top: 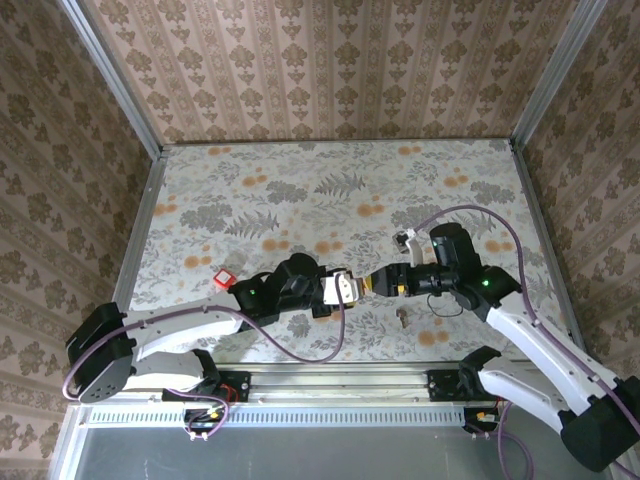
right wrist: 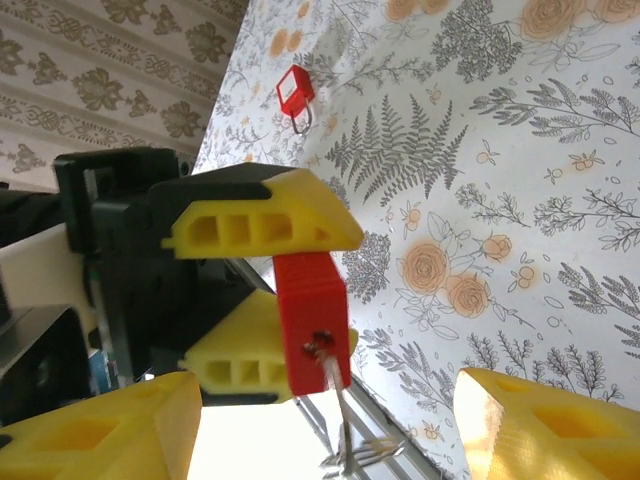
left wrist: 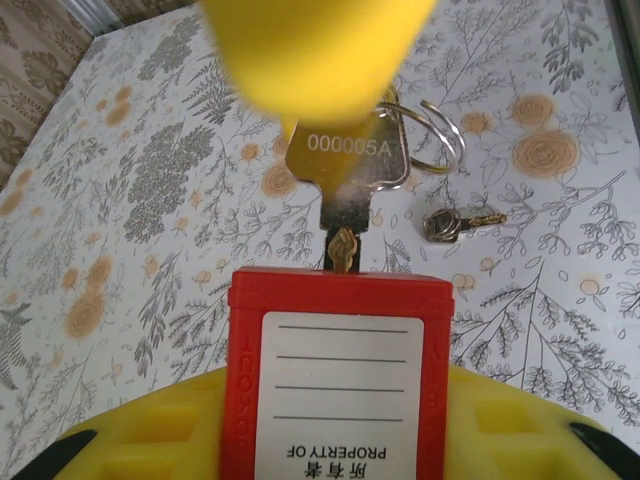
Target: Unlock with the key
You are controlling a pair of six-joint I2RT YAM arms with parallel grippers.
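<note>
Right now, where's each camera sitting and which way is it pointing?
Top external: above, behind the bases, facing down at the table; both arms, left gripper, right gripper.
Left wrist: looks past the left fingers at the held padlock and the key.
Right wrist: faces the left gripper; right fingers at bottom corners.
Shared: both wrist views show that padlock, key inserted.

The white-shelled left arm [top: 170, 345] and right arm [top: 545, 350] have black joints and small green lights. Purple cables [top: 470, 212] loop along them. The left gripper [top: 345, 288] and right gripper [top: 378, 283] carry yellow, hollow-celled plastic fingers [right wrist: 260, 225].
</note>
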